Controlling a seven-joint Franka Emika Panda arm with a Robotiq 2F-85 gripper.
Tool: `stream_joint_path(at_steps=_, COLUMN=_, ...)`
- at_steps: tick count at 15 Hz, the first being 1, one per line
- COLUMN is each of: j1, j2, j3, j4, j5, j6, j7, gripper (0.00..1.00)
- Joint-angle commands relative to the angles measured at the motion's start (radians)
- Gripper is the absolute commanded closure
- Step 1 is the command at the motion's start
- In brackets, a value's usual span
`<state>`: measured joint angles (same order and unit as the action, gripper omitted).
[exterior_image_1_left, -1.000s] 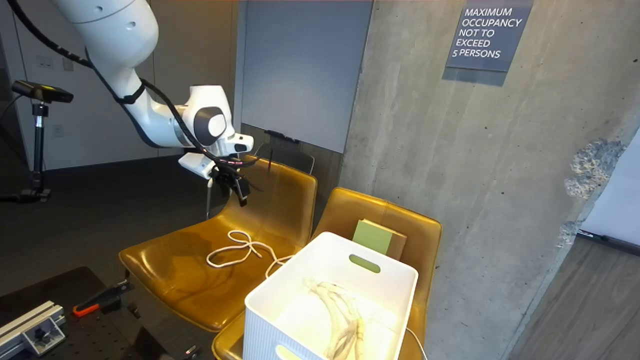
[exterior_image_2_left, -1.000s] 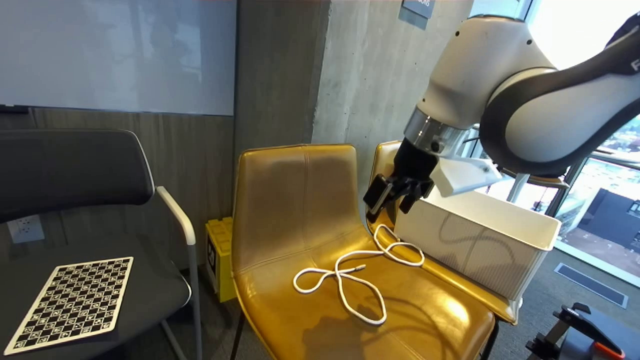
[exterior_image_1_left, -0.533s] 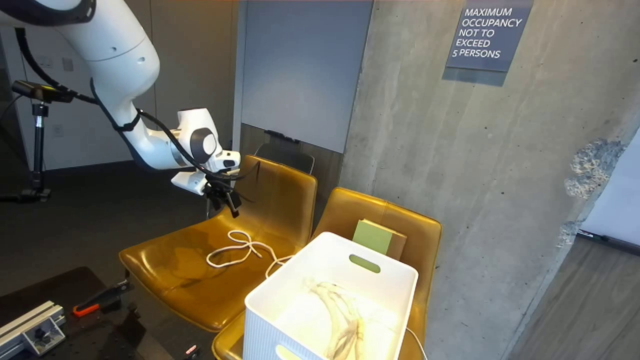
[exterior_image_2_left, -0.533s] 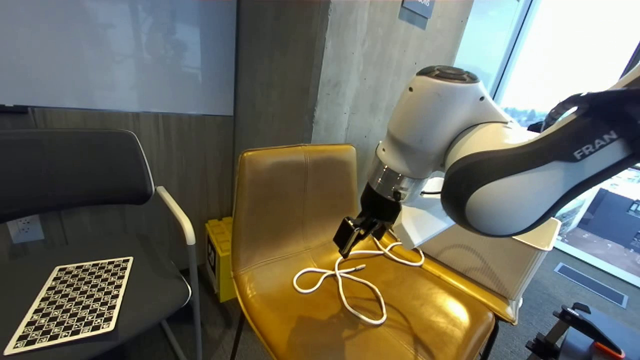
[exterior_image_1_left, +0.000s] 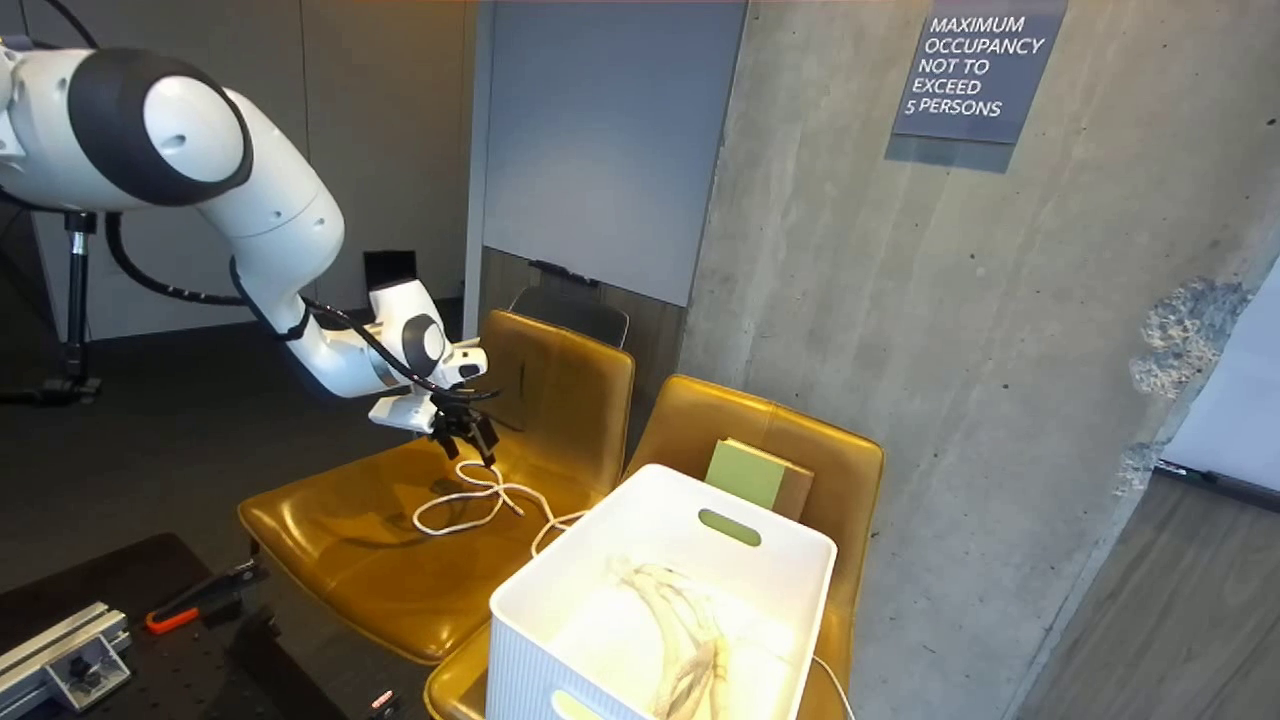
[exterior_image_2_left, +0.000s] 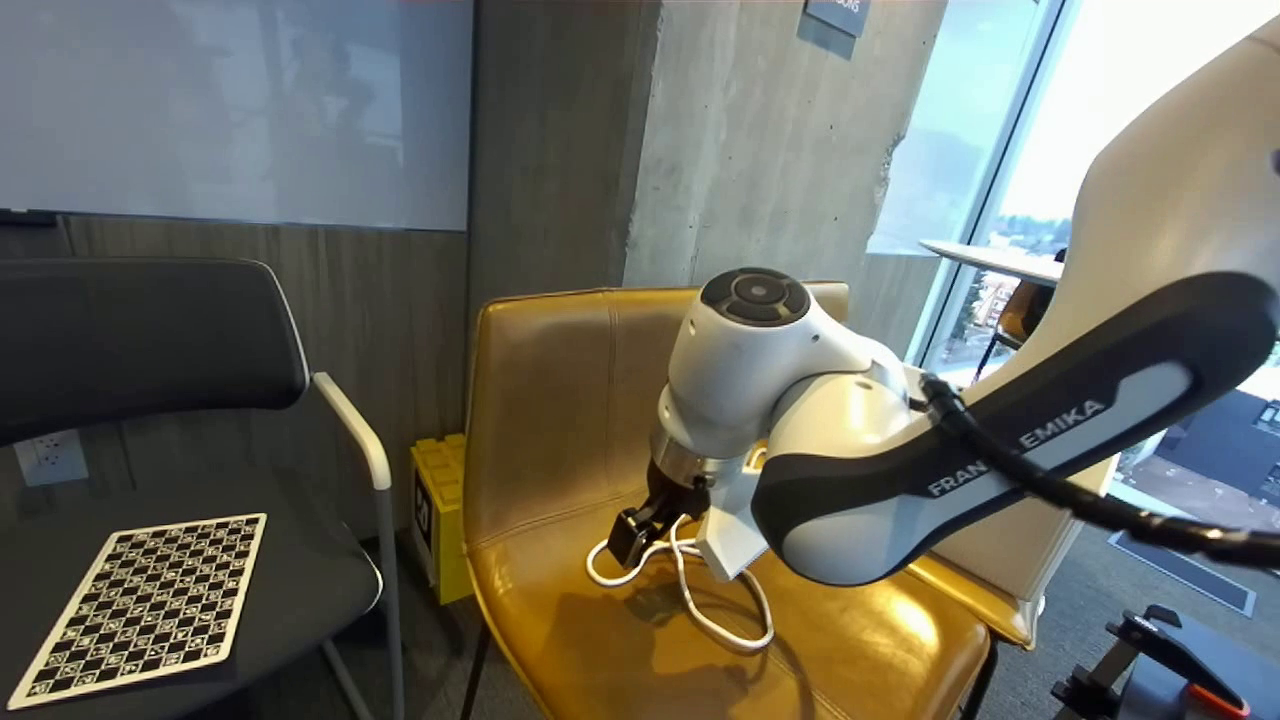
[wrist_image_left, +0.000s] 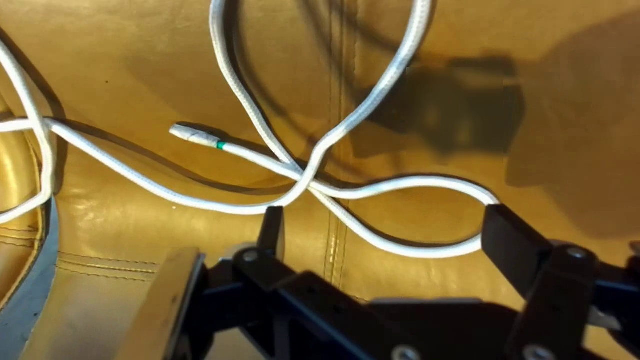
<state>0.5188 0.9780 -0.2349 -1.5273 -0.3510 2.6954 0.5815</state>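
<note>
Approach step, by appearance: gripper (wrist_image_left: 383, 215), spread wide and holding nothing, hangs over the looped white cord (wrist_image_left: 306, 175) lying on the tan chair seat (exterior_image_2_left: 860, 640). A grasp from here would call for lowering its jaws astride one strand, then closing them.

Office meeting room, with occupancy sign (exterior_image_1_left: 978, 68), whiteboard (exterior_image_2_left: 230, 110) and black chair (exterior_image_2_left: 150, 340).

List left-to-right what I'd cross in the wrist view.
Edge of the neighbouring tan seat → white rope's loose end → green band → one black finger → rope's central crossing → other black finger.
</note>
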Motion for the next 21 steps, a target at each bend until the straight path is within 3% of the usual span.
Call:
stream_joint_path(at_steps=1, j1=-0.009, j2=0.139, j3=-0.06, j4=0.203, j5=-0.008, j6=-0.065, j7=-0.042, gripper=0.0)
stream_joint_path(at_steps=6, j1=-0.054, j2=0.254, j3=-0.096, j4=0.355, j5=0.001, j6=-0.156, j7=-0.056, gripper=0.0)
stream_joint_path(at_steps=11, j1=-0.075, j2=0.325, j3=-0.095, j4=0.425, j5=0.001, j6=-0.215, j7=-0.048, gripper=0.0)
stream_joint_path(at_steps=21, j1=-0.084, j2=0.29, j3=-0.108, j4=0.351, j5=0.0, j6=-0.247, j7=-0.026, gripper=0.0)
